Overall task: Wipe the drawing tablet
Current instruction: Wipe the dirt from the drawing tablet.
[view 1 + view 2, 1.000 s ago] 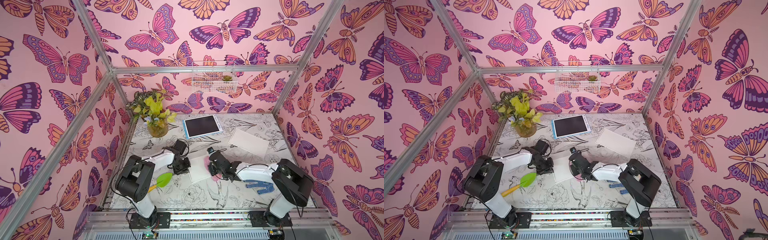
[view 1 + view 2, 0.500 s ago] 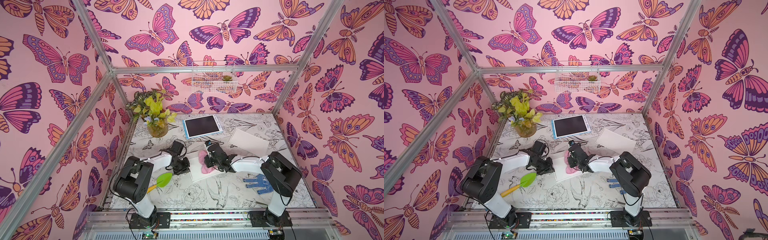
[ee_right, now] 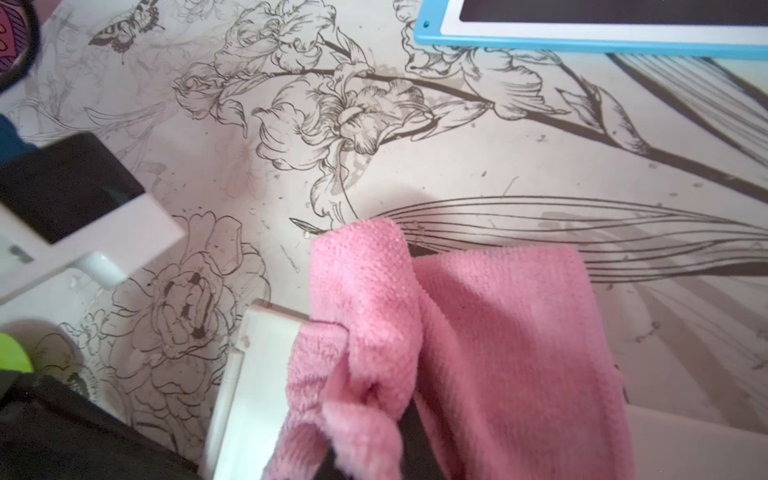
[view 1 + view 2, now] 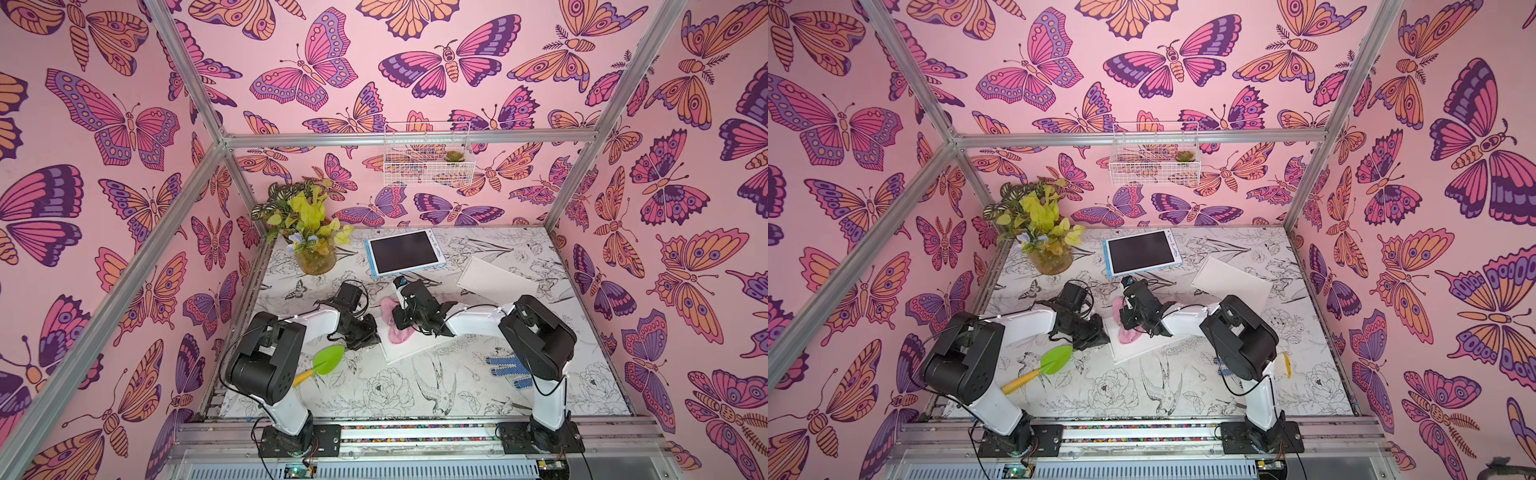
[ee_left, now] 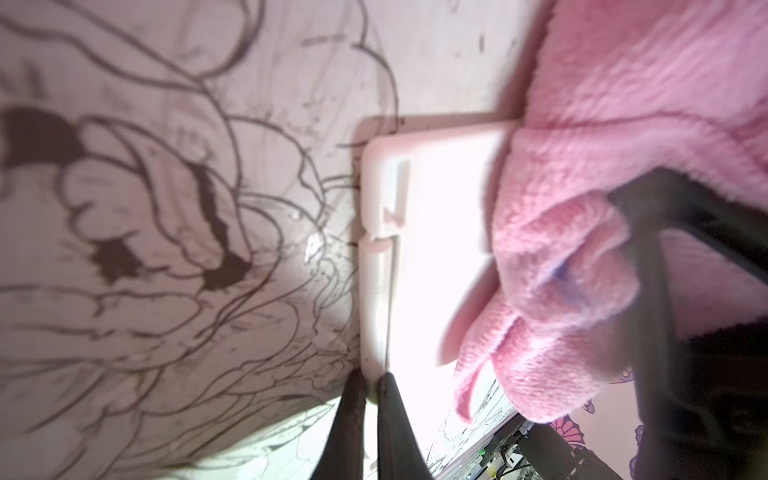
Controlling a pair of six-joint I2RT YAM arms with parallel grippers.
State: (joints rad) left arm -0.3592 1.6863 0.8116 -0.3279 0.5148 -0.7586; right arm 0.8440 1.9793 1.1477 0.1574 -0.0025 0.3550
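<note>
A white drawing tablet (image 4: 415,347) (image 4: 1133,349) lies flat mid-table. My left gripper (image 4: 370,338) (image 5: 370,386) is shut on its left edge, pinching the rim just past a pen slot on the tablet (image 5: 432,249). A pink cloth (image 4: 399,332) (image 4: 1127,332) (image 5: 623,124) is bunched over the tablet's far part and hangs past its far edge. My right gripper (image 4: 401,322) (image 3: 374,436) is shut on the cloth (image 3: 478,332), with its fingertips buried in the folds. The tablet's corner (image 3: 262,374) shows beside the cloth.
A blue-framed tablet with a dark screen (image 4: 405,253) (image 3: 582,37) lies at the back. A white board (image 4: 494,276) sits back right, and a plant in a glass vase (image 4: 311,245) back left. A green trowel (image 4: 324,361) and a blue dotted glove (image 4: 507,368) lie near the arms.
My right gripper has dragged the pink cloth across the white tablet, from its near right side toward its far left. The left gripper has stayed on the tablet's edge.
</note>
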